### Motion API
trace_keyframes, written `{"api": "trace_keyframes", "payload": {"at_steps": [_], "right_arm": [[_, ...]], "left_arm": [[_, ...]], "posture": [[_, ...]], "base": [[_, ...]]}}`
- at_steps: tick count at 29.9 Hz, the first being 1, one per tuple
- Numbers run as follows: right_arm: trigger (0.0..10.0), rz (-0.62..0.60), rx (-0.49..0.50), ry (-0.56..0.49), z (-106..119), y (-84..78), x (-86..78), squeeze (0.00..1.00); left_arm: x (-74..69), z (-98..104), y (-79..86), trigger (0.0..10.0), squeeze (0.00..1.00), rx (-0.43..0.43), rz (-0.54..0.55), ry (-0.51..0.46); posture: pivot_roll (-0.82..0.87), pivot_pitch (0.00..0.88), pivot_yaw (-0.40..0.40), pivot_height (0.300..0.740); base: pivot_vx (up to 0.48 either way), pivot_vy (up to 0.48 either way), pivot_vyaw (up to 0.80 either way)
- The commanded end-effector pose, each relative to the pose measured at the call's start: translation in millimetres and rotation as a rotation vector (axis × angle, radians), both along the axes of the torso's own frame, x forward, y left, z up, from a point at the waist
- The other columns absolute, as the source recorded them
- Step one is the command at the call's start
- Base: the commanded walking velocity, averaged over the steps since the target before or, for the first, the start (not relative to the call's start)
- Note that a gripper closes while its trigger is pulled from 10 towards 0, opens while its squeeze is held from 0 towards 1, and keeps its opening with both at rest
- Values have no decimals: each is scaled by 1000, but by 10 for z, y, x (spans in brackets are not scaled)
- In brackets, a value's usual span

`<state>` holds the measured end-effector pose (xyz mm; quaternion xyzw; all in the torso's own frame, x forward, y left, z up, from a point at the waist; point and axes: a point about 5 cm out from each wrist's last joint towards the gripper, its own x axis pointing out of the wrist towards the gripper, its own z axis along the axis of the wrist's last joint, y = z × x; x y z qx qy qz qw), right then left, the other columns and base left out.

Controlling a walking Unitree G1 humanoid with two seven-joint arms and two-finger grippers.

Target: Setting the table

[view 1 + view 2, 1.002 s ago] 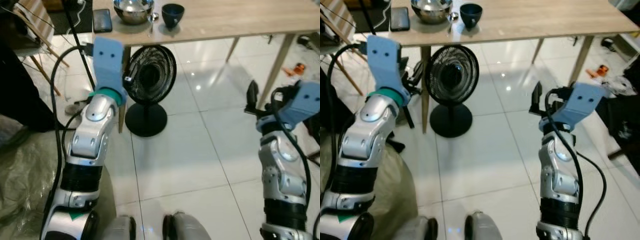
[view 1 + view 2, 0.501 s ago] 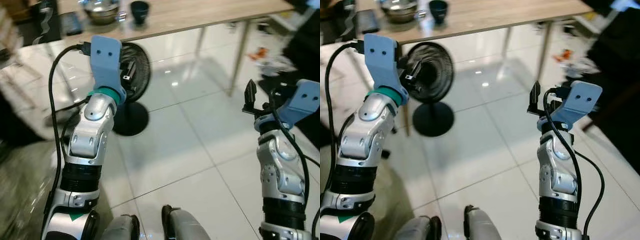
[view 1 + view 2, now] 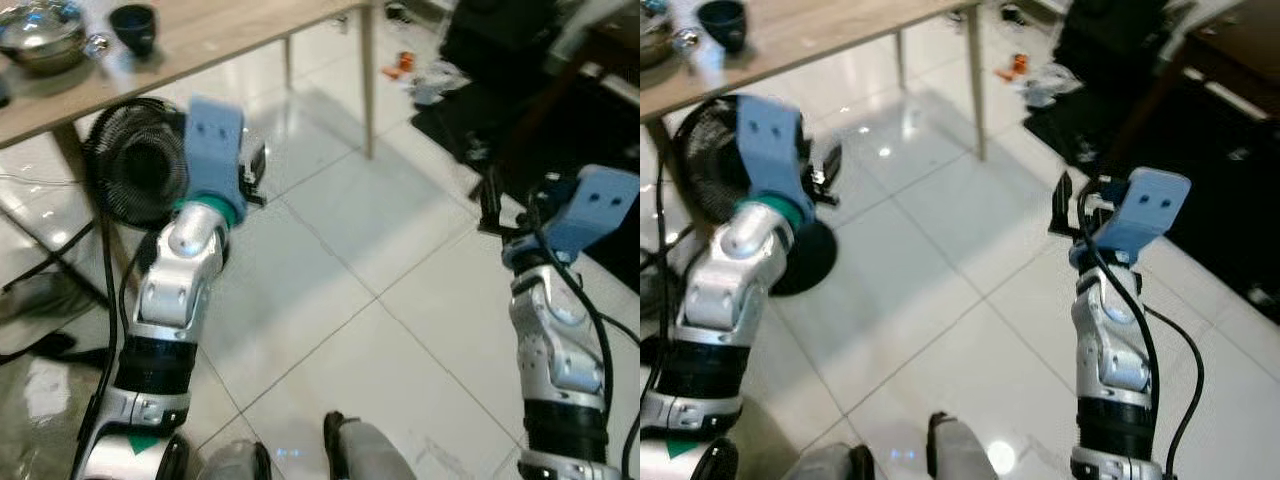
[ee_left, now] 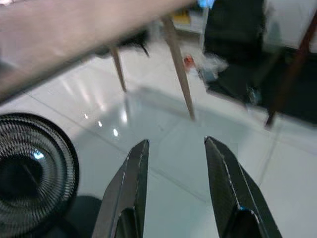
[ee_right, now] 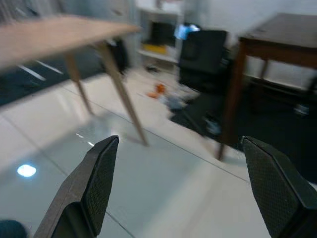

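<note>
White glossy floor tiles (image 3: 380, 330) lie directly under the robot, which stands well apart from the work surface. The left end effector (image 4: 176, 148) is raised, empty, fingers parted with a moderate gap. The right end effector (image 5: 181, 163) is also raised and empty, fingers spread wide. A black floor fan (image 3: 135, 165) stands just beyond the left arm, beneath the near edge of the bench (image 3: 230, 30). On the bench, at its far left end, sit a dark bowl (image 3: 133, 27) and a steel bowl (image 3: 40, 35); these appear to be the tableware for the setting.

Risk assessment: the head views are blurred, so position estimates are unreliable. An approach to the bench could drive the left arm into the fan. A black cable (image 3: 45, 275) hangs along the left arm and could snag. Dark furniture (image 3: 1160, 110) and floor clutter (image 3: 420, 75) limit clearance on the right.
</note>
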<state>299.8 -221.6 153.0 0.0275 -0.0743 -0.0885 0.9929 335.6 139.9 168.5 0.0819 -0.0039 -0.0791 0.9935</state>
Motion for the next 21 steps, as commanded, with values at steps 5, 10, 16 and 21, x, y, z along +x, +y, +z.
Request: {"api": "trace_keyframes", "payload": {"at_steps": [5, 10, 16, 21], "right_arm": [[10000, 17, -14, 120, -378, 4, -88, 0], [10000, 53, 2, 171, -615, 58, -183, 0], [10000, 118, 31, 253, -978, 242, -361, 0], [10000, 148, 24, 292, -1114, 319, -413, 0]], "left_arm": [[-119, -447, 175, 10000, 0, 58, 11, 112], [-252, -697, 287, 10000, 0, 64, 1, 165], [-421, -945, 215, 10000, 0, 56, -103, 220], [-491, -1091, 191, 10000, 0, 73, -115, 253]], "posture": [[9, 61, 6, 740], [12, 65, 5, 740], [14, 62, 14, 740], [6, 57, 24, 740]], "base": [[0, 0, -781], [0, 0, -781], [0, 0, -785], [0, 0, -788]]}}
